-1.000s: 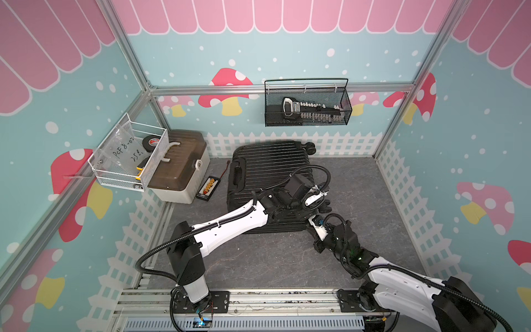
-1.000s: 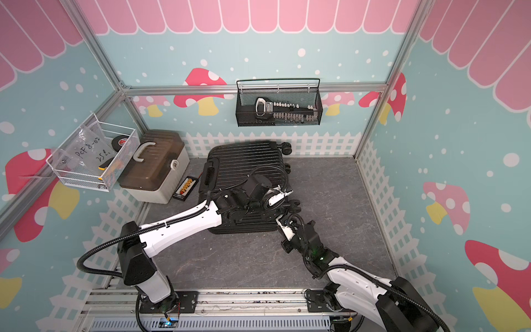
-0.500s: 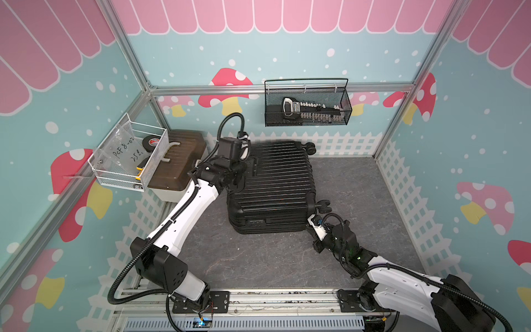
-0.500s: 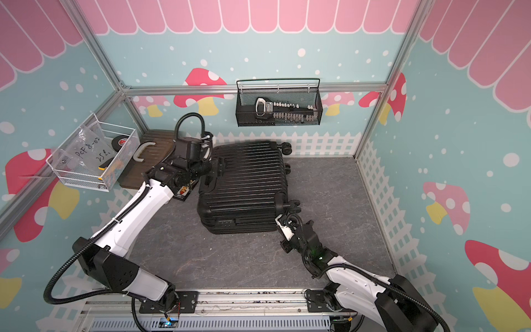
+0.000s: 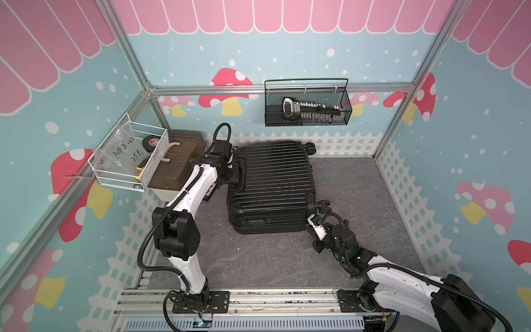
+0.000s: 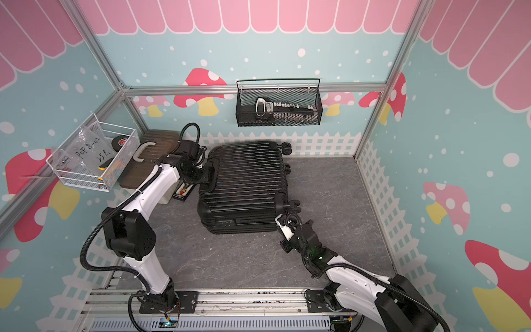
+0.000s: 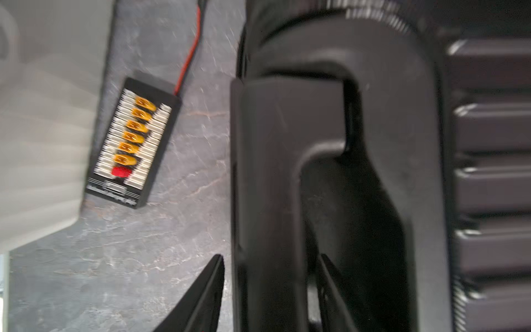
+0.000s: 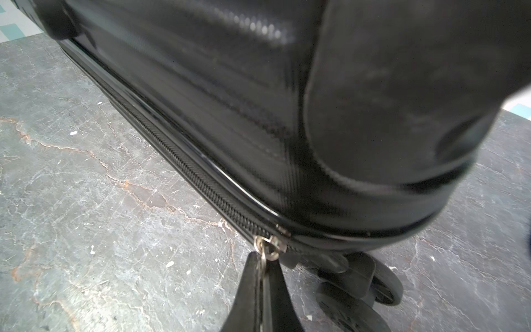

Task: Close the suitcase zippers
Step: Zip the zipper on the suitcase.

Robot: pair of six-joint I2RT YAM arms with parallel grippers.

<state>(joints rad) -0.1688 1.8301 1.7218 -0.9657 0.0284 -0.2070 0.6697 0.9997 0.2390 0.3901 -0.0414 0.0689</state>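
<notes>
Here, right claw (image 8: 263, 260) pinching zipper pull (image 8: 268, 247)

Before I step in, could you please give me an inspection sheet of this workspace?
Surface: grey stone-pattern mat, scuffed and speckled.
Job's things: black suitcase lies flat, shells together; zipper track runs along its seam, zipper pull near a wheeled corner.
Clutter: beige box with brown lid and a connector board beside the suitcase.
Hands: left hand open, astride the suitcase's side handle; right hand shut on the zipper pull.
Cables: red wire leaves the connector board; black conduit loops along both arms.
Surroundings: mushroom-print walls, white wire basket, black mesh basket, picket-fence trim.
</notes>
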